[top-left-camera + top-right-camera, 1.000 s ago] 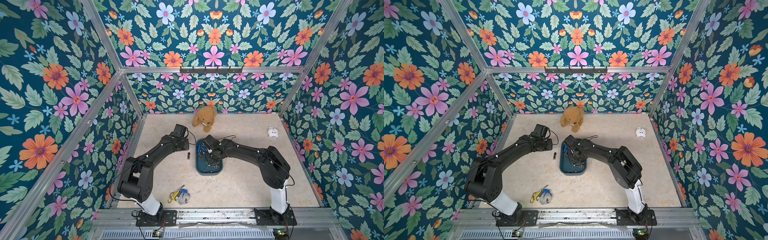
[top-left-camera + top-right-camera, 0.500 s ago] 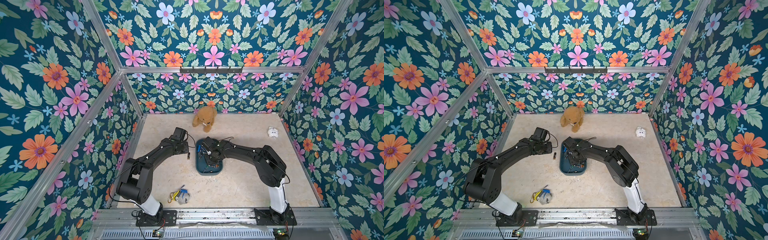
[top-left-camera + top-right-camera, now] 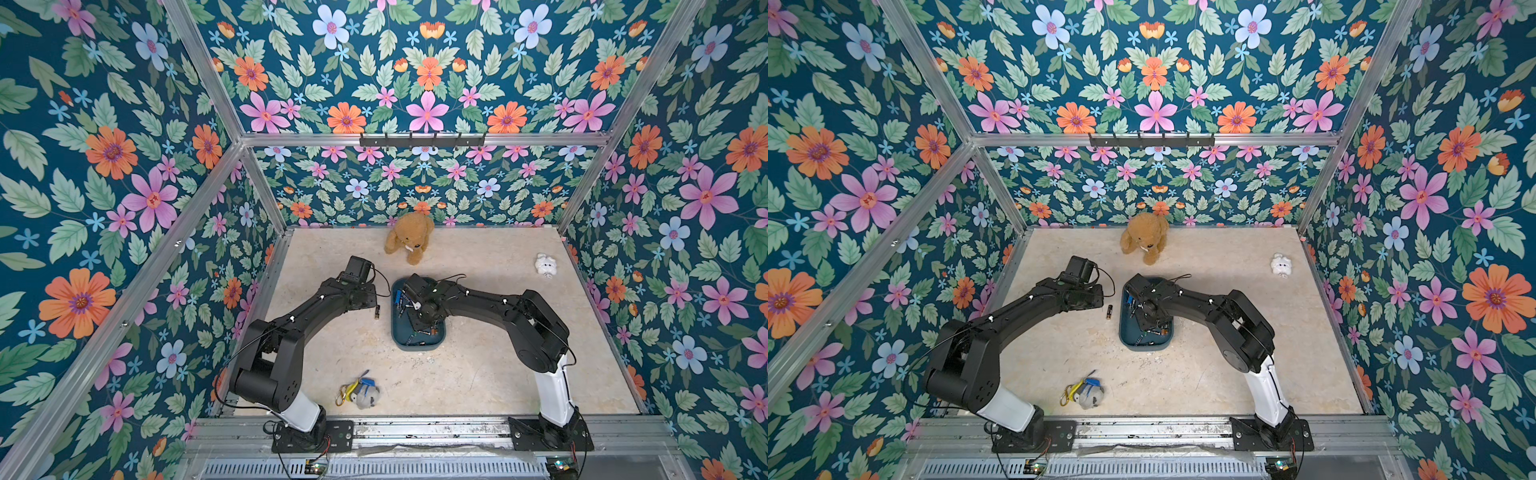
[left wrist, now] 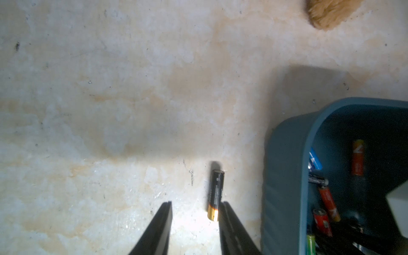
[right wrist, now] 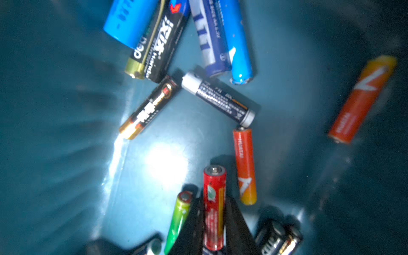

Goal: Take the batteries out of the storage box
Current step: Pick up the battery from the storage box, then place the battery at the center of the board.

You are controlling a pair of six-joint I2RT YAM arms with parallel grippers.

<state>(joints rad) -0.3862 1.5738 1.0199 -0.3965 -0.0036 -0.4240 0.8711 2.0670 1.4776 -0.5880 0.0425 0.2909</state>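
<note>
- Over on the left, near the front edge of the table, a keychain bundle with a yellow carabiner lies well apart from the action.
- The left gripper is low over the table with its jaws apart and nothing clamped.
- A loose black battery with a copper end lies flat on the table right against the inside of one left finger. In both top views it sits just beside the box's left wall.
- Centre stage is the storage box, teal, standing flat on the table. The rest of the batteries are scattered over its floor: blue, black, orange, green.
- The right gripper is down inside the box, jaws closed against both sides of a red battery.
- Behind the box, a brown teddy bear sits at the back wall.
- Far right, a small white toy lies alone.
</note>
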